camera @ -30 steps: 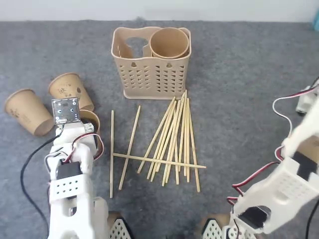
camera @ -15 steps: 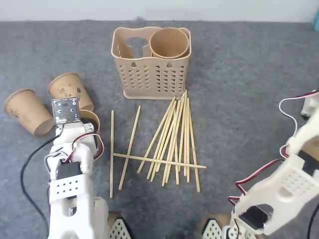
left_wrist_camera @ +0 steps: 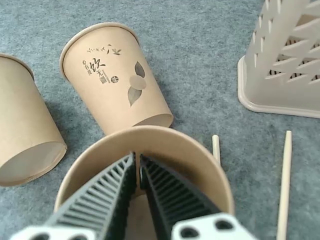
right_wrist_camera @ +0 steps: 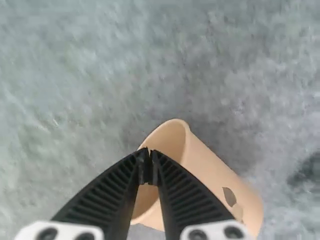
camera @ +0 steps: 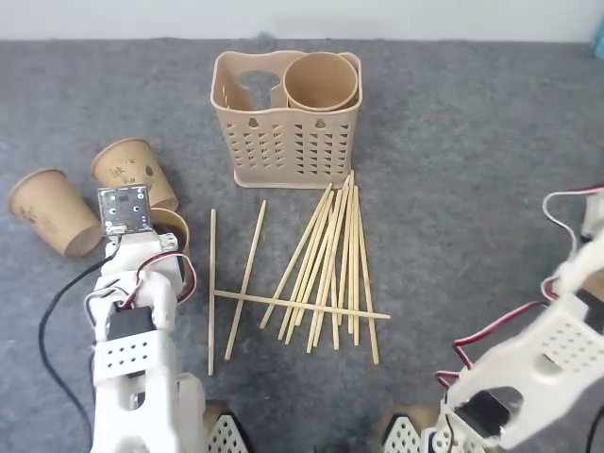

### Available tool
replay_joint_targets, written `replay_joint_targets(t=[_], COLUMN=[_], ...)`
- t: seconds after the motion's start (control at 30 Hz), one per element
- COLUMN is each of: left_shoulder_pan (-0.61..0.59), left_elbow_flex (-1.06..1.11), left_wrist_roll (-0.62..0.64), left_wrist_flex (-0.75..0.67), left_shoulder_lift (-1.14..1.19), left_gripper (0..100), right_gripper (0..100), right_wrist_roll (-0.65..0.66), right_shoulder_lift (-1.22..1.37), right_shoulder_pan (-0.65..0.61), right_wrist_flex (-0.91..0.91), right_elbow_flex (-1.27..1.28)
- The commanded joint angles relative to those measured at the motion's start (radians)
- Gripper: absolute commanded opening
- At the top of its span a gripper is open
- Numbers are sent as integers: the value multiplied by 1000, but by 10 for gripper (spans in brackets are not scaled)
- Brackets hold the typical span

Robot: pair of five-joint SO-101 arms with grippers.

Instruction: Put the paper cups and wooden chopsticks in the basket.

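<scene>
One paper cup (camera: 321, 83) sits in the basket (camera: 293, 142). The wooden chopsticks (camera: 330, 274) lie fanned on the grey surface (camera: 453, 142) just in front of it, with one stick crossing the rest.

The left end effector (left_wrist_camera: 136, 159) hangs over the mouth of an upright cup (left_wrist_camera: 175, 155), jaws pressed together and holding nothing I can see. A printed cup (left_wrist_camera: 115, 85) lies tipped just beside it.

The right end effector (right_wrist_camera: 149, 154), well off to the right of the sticks, is also pressed together, right at the rim of a fallen cup (right_wrist_camera: 200, 165). I cannot tell whether the paper is caught between its jaws.

The likely trouble is the thin paper. Jaws coming down closed would dent or shove a cup rather than take it. A one-wall pinch lets a cup swing and catch the basket's rim, and the fallen cup may roll away. A nudge on the upright cup could knock its neighbour. The flat sticks are hard to pinch, and the crossing one may drag others.
</scene>
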Motion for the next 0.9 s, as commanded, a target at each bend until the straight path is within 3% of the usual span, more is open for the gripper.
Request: replay_joint_targets(t=[0.0,0.47,0.63,0.87], left_shoulder_pan=[0,-2,-2,-2], left_elbow_flex=[-5,-5,-5,-5], left_wrist_roll=[-11,-11,-11,-11], left_wrist_flex=[5,5,5,5], left_shoulder_lift=[31,31,31,31], left_gripper=[16,16,16,16], right_gripper=[15,9,9,9], right_wrist_roll=[100,144,281,387], right_shoulder_lift=[-70,-366,-415,-377], right_shoulder_pan=[79,269,404,564], right_wrist_flex=[53,137,226,156], right_elbow_flex=[-60,-61,-20,137])
